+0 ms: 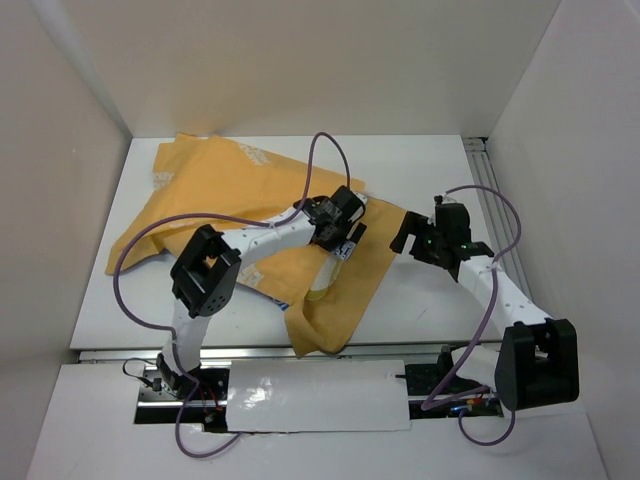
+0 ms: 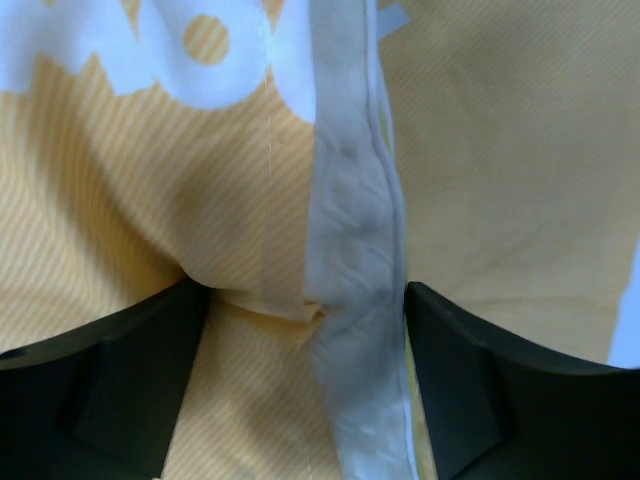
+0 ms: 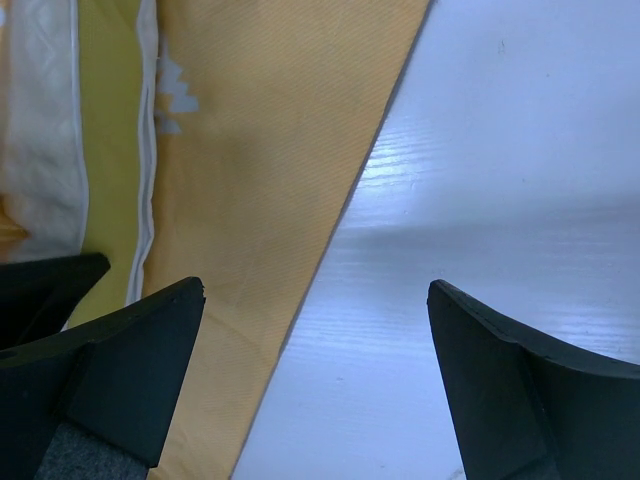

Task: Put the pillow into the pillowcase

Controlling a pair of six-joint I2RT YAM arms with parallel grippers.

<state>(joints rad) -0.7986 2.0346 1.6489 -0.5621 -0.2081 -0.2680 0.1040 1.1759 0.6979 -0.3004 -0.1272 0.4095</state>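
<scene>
The mustard-orange pillowcase [image 1: 230,185] with white lettering lies spread and creased over the table's left and middle. Only a pale quilted strip of the pillow [image 2: 350,230] shows, at the cloth's opening; the rest is covered by orange fabric. My left gripper [image 1: 345,235] hovers low over that spot. Its jaws [image 2: 307,295] are open and straddle the pale strip and a fold of pillowcase [image 2: 130,200] without pinching either. My right gripper [image 1: 405,238] stands open [image 3: 316,288] over the pillowcase's right edge [image 3: 260,150], half above bare table. The pillow [image 3: 40,150] peeks in at that view's left.
White walls close in the white table [image 1: 420,160] on the left, back and right. A metal rail [image 1: 487,175] runs along the right side. Purple cables [image 1: 135,260] loop off both arms. The pillowcase's near corner [image 1: 315,335] reaches the table's front edge.
</scene>
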